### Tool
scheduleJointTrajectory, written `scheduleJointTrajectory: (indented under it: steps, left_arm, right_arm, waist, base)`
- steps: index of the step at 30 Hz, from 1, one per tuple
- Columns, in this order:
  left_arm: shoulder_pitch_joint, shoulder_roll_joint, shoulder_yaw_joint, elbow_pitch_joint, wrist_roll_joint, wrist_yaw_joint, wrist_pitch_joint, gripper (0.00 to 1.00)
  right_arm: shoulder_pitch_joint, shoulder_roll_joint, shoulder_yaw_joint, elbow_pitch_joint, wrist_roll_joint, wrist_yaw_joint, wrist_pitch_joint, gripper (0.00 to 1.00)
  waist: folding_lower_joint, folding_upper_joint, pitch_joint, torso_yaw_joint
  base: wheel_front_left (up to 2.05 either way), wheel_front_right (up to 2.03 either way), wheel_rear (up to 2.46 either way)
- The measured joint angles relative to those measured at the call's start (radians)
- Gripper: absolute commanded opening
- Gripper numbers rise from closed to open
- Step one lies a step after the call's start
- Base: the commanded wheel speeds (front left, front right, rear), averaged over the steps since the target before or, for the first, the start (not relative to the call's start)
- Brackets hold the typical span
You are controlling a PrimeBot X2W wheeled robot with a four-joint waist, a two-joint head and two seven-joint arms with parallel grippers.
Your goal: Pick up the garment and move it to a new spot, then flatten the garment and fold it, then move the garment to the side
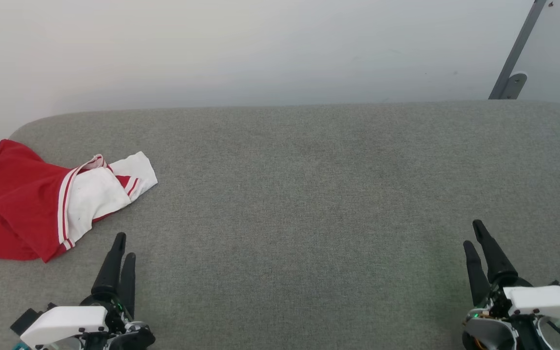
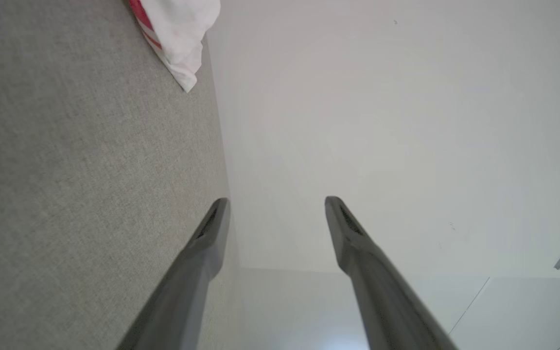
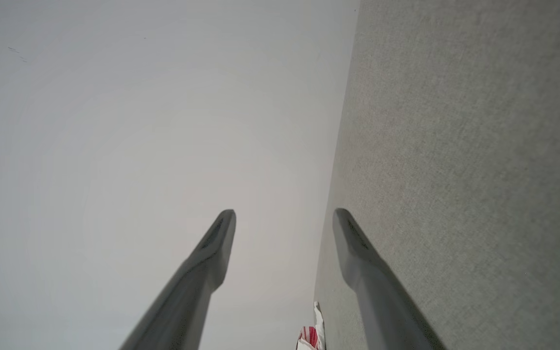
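— So where does the garment lie?
— Crumpled at the left edge of the grey fabric surface, just beyond the left gripper.
— And the grippers?
— Both hover low with fingers spread, holding nothing (the right gripper sits well apart), likely poised because the pickup is not yet begun.

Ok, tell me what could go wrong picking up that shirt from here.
1. The shirt lies crumpled at the left edge of the grey surface; a nudge might push it off.
2. A white sleeve is folded over the red body, so the open left gripper may pinch only one layer.
3. The right gripper, also open, sits far across, a long reach for helping.
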State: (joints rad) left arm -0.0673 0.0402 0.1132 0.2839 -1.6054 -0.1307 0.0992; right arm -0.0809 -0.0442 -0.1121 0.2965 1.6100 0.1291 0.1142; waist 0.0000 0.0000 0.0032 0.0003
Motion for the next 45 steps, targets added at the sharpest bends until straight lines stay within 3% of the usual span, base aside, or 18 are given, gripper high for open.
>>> scheduleJointTrajectory:
  steps: [10, 19, 31, 45]
  left_arm:
    - [-0.013, 0.034, -0.007, -0.002, 0.08, 0.0, -0.048, 1.0]
    - [-0.031, 0.052, -0.004, -0.003, 0.249, 0.005, -0.083, 1.0]
    - [-0.031, 0.058, -0.001, -0.029, 0.531, 0.007, -0.128, 1.0]
    - [-0.031, 0.08, -0.023, -0.054, 0.837, 0.029, -0.181, 1.0]
  right_arm:
    - [-0.055, -0.029, 0.026, 0.018, -0.061, 0.0, -0.034, 1.0]
    - [-0.094, -0.075, 0.091, 0.039, -0.18, 0.0, -0.089, 1.0]
    - [-0.146, -0.125, 0.139, 0.085, -0.41, 0.0, -0.142, 1.0]
    - [-0.173, -0.143, 0.122, 0.063, -0.798, 0.0, -0.194, 1.0]
  waist:
    - [0.0, 0.0001, 0.0, 0.001]
    - [0.0, 0.0, 0.001, 0.002]
    - [0.0, 0.0, 0.005, 0.003]
    - [0.0, 0.0, 0.011, 0.003]
  base:
    - [0.0, 0.0, 0.0]
    - [0.0, 0.0, 0.0]
    - [0.0, 0.0, 0.0]
    - [0.0, 0.0, 0.0]
